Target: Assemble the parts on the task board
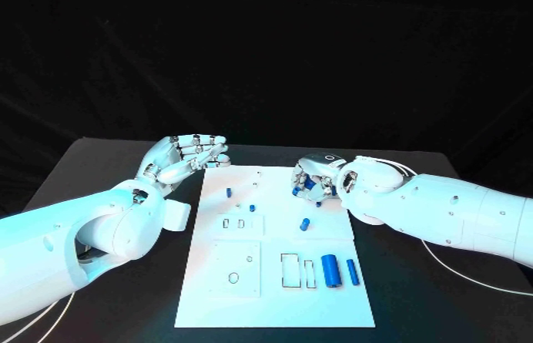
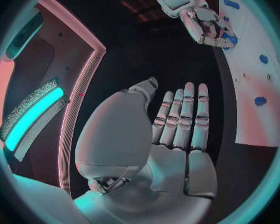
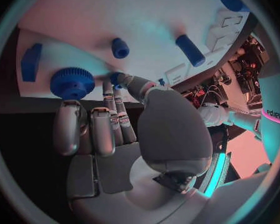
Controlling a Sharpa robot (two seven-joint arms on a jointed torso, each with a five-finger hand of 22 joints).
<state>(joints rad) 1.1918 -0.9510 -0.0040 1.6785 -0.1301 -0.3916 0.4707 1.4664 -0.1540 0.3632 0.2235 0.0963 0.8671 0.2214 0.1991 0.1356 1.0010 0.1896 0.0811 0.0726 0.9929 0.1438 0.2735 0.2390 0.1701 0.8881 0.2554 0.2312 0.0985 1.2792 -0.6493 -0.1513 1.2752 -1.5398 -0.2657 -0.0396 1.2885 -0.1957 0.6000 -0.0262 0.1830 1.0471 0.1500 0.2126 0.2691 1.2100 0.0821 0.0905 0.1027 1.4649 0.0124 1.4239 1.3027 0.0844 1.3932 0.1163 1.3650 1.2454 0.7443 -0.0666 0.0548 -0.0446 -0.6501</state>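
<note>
The white task board [image 1: 278,281] lies mid-table. My left hand [image 1: 183,158] hovers open at its far left corner, fingers straight [image 2: 180,117], holding nothing. My right hand [image 1: 322,177] is down over the board's far right edge. Its thumb and a finger [image 3: 115,99] pinch a small blue part [image 3: 117,78] against the board. A blue gear [image 3: 72,82] and a blue block [image 3: 32,62] lie right beside those fingers. Two short blue pegs [image 1: 229,193] [image 1: 252,207] stand on the board, a third blue piece [image 1: 304,223] sits mid-board, and two blue cylinders [image 1: 330,266] [image 1: 352,272] lie near the front right.
The board has rectangular cut-outs [image 1: 296,270] and a round hole [image 1: 233,277] in its near half. Black table [image 1: 444,297] surrounds it. A white cable [image 1: 461,270] trails under my right arm.
</note>
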